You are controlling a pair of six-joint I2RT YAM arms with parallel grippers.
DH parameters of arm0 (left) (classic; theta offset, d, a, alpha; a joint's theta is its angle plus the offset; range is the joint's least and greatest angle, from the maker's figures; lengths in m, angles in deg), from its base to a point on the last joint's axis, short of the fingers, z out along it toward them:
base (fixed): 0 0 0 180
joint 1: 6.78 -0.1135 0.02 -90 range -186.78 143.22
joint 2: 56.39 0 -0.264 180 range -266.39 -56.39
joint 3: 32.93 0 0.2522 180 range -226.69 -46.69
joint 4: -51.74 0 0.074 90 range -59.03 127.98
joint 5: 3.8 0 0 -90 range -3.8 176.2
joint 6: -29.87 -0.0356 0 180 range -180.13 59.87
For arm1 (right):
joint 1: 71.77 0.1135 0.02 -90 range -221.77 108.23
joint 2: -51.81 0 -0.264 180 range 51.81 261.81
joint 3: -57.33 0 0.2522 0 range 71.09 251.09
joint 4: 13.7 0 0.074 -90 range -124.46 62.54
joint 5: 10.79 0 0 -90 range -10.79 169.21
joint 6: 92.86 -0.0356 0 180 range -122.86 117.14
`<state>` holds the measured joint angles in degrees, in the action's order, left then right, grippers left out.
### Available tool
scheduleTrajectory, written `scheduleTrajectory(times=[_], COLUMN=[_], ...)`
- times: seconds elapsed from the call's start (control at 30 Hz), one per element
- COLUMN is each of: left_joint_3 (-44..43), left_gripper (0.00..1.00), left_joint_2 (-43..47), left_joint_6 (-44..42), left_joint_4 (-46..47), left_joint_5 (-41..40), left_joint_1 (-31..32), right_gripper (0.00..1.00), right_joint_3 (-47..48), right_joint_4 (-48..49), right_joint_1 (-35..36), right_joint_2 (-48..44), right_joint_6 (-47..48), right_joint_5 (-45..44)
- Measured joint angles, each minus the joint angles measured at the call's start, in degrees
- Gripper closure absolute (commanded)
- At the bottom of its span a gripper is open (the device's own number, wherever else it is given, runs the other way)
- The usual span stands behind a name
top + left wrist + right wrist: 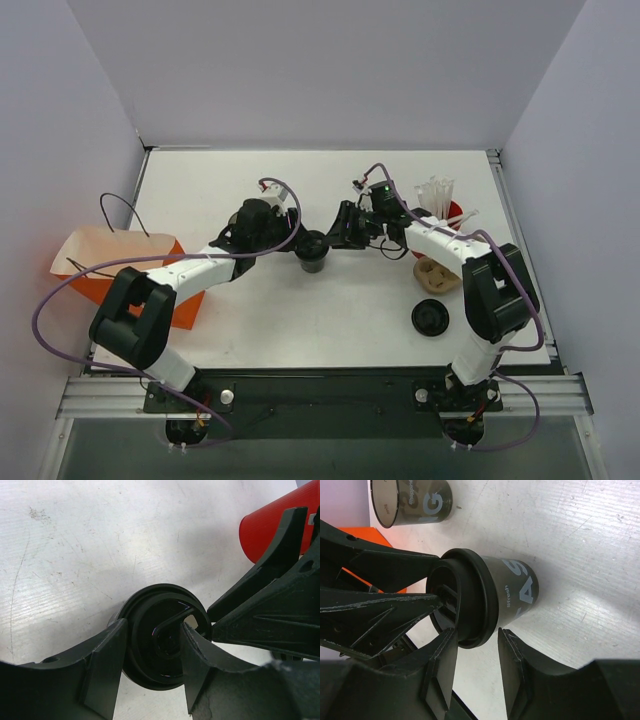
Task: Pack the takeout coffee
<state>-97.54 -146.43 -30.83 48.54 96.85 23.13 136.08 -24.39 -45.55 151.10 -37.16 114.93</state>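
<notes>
The takeout coffee [312, 250] stands upright at mid-table: a small dark cup [517, 587] with pale lettering and a black round lid [470, 597]. My left gripper [298, 243] is over it from the left and open. In the left wrist view one of its fingers [107, 665] is at the lid's [150, 625] left rim and the other lies across the lid's top. My right gripper [477, 632] comes in from the right [330, 238], also open. Its fingertips [442, 660] sit either side of the lid's rim, with a gap showing.
A lidless see-through cup [412, 500] stands to the left of the coffee, a little further back. An orange bag [120, 275] lies at the left edge. At the right are a red cup [452, 212] with white sticks, a brown holder [437, 275] and a flat black lid disc [430, 318].
</notes>
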Motion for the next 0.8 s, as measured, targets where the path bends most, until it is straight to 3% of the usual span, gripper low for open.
scheduleTrajectory(times=[0.33, 0.8], left_joint_3=[1.51, 6.71], left_gripper=[0.44, 0.45], left_joint_2=[0.07, 1.55], left_joint_6=[0.26, 2.69], left_joint_4=[2.86, 8.83], left_joint_5=[-2.34, -8.2], left_joint_1=[1.07, 3.5], right_gripper=[0.66, 0.59], right_joint_3=[-3.45, -8.28], right_joint_4=[4.72, 7.93], right_joint_1=[-0.5, -1.16], right_joint_2=[-1.33, -3.48], right_joint_6=[-1.7, -3.19], right_joint_5=[0.72, 0.52])
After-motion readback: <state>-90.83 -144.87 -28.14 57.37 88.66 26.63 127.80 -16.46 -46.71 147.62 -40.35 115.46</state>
